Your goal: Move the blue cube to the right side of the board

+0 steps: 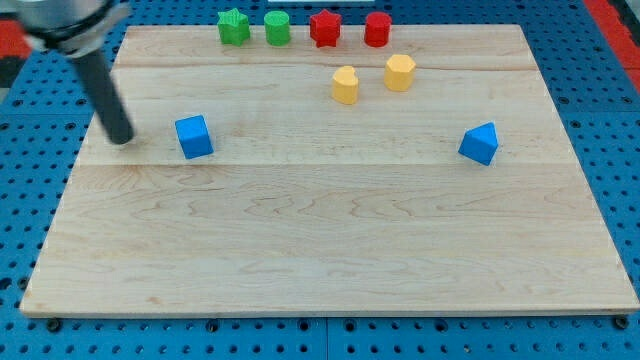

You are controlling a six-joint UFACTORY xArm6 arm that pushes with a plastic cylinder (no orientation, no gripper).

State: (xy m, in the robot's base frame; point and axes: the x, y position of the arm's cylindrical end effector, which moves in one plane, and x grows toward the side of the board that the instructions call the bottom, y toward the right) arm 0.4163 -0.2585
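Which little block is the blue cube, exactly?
Start at the wooden board's left side, beside my tip. The blue cube sits just right of it, square-faced, unlike the pointed blue block far right.

Pale wooden surface (330, 260), light maple tone, fine grain streaks running lengthwise. Blue pegboard (20, 200) around it, dotted with dark holes; red patches at upper corners of frame. Dark grey, near-black rod, my tip (122, 140) at upper left. Bright blue cube (194, 137), lighter top face. Second blue block (480, 143) at right. Green star block (233, 26), green cylinder (277, 28). Red star block (325, 28), red cylinder (376, 29). Yellow block (345, 85), yellow hexagonal block (399, 72).
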